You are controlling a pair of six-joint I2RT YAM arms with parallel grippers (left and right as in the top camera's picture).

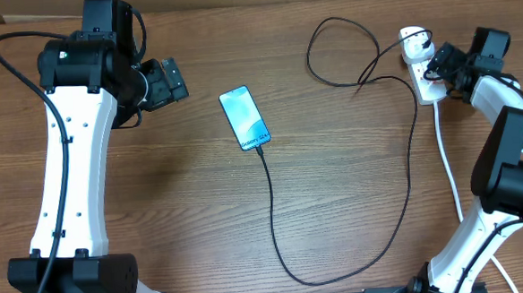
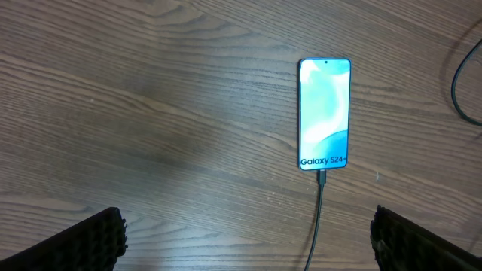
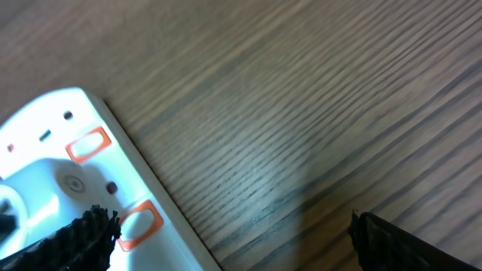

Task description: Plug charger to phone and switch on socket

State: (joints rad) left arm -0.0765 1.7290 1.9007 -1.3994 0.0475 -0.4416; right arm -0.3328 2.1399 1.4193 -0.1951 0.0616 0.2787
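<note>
The phone [image 1: 245,117] lies face up mid-table, its blue screen lit. In the left wrist view the phone [image 2: 324,114] shows "Galaxy S24+", and the charger cable [image 2: 318,218] meets its bottom edge. The charger [image 1: 275,226] loops down toward the front edge and back up to the white socket [image 1: 421,66] at the far right. My left gripper [image 1: 170,82] hovers open to the left of the phone, holding nothing [image 2: 248,245]. My right gripper [image 1: 438,65] is open at the socket [image 3: 68,188]. One finger [image 3: 71,245] is over the strip beside a red-framed switch [image 3: 139,223].
A thick white cord [image 1: 448,164] runs from the socket down the right side, close to the right arm. Slack black cable curls at the back [image 1: 337,53] left of the socket. Bare wooden tabletop [image 1: 156,188] lies between the arms.
</note>
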